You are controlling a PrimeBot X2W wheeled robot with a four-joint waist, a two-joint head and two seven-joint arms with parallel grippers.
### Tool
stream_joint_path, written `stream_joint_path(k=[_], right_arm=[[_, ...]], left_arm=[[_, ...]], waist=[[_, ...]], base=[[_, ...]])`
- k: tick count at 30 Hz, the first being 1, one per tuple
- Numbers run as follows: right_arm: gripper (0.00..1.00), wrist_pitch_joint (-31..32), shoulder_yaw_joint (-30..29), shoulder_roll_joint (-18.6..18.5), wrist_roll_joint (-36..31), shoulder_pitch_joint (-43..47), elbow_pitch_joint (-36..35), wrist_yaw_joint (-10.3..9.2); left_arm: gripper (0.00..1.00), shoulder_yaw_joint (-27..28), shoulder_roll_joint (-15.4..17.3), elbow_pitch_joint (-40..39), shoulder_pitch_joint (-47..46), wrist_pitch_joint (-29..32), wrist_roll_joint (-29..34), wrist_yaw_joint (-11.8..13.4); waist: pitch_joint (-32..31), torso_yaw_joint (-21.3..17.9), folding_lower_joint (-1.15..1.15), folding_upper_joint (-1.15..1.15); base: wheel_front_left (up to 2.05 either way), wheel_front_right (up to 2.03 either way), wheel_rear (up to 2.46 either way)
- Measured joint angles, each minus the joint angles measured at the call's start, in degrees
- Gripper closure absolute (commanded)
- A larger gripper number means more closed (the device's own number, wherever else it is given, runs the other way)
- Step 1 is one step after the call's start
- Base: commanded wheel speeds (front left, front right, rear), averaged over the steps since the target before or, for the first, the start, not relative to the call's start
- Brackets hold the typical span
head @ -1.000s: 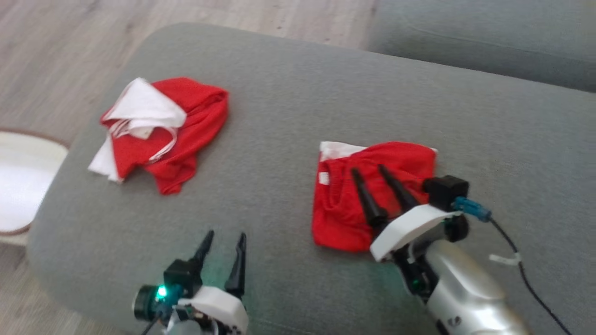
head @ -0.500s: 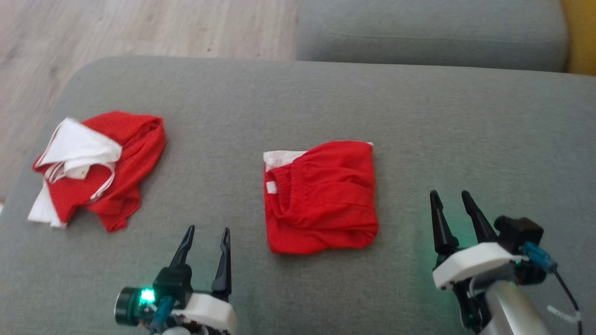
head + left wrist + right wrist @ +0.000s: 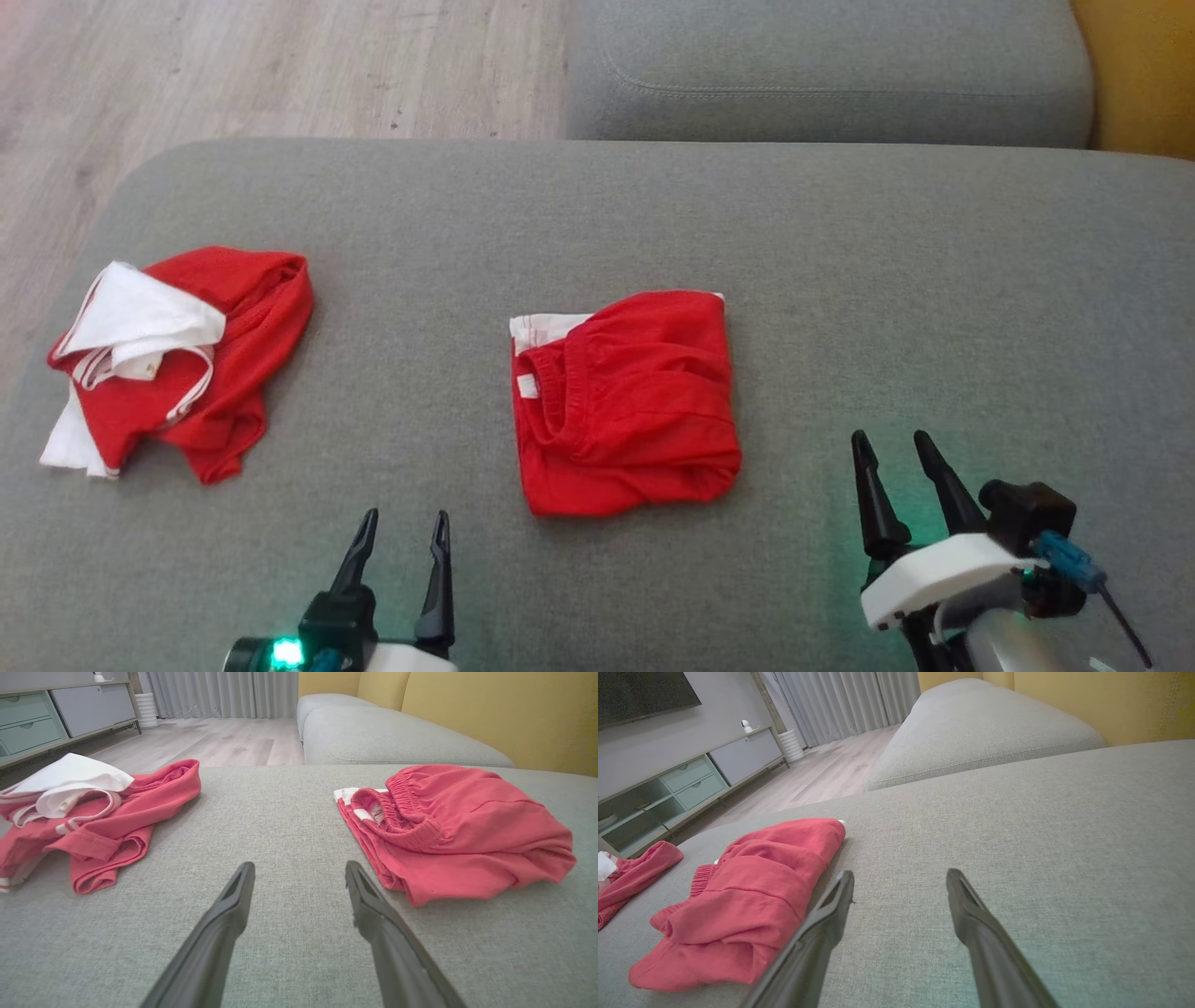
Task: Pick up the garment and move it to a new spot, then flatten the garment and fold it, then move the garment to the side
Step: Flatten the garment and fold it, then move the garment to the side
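the folded red shorts lie as a rough square near the middle of the grey sofa cushion, with the elastic waistband and a strip of white trim at their 10 o'clock corner. nothing touches them. the left pincer hangs low over the cushion at about 7 o'clock from the shorts, its two dark fingers spread apart and holding nothing. in the left wrist view the shorts sit just beyond its right fingertip, toward 2 o'clock. the right pincer hangs at about 4 o'clock from the shorts, also spread wide and empty, with bare cushion between its fingers. in the right wrist view the shorts lie toward 9 o'clock, close beside its left finger. a crumpled red and white garment lies well apart at 9 o'clock from the shorts, near the cushion's edge. a second grey cushion sits at 12 o'clock, wooden floor at 11 o'clock, and a yellow backrest at 2 o'clock.
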Motion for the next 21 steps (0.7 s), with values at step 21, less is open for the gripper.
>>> stream_joint_path(k=[21], right_arm=[[0.0,0.0,5.1,-0.1,0.1,-16.4,17.3,0.0]], left_arm=[[0.0,-6.0,0.0,-0.4,-3.9,0.0,-1.0,-1.4]], waist=[[4.8,10.2,0.01,0.0]], base=[[0.0,0.0,0.0]])
